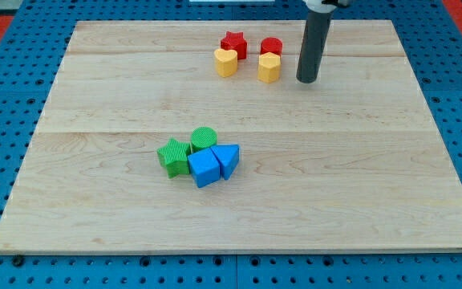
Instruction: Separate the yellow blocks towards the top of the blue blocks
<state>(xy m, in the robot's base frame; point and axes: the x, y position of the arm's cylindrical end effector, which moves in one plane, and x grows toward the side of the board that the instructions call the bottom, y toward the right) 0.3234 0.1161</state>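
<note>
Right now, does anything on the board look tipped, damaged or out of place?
Nothing stands out. Two yellow blocks sit beside the red ones near the top; green and blue blocks cluster mid-board. My tip rests right of the yellows.

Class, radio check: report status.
My tip right of yellow blocks, not touching. Red blocks directly behind them. Blue blocks lower centre, against green blocks.
</note>
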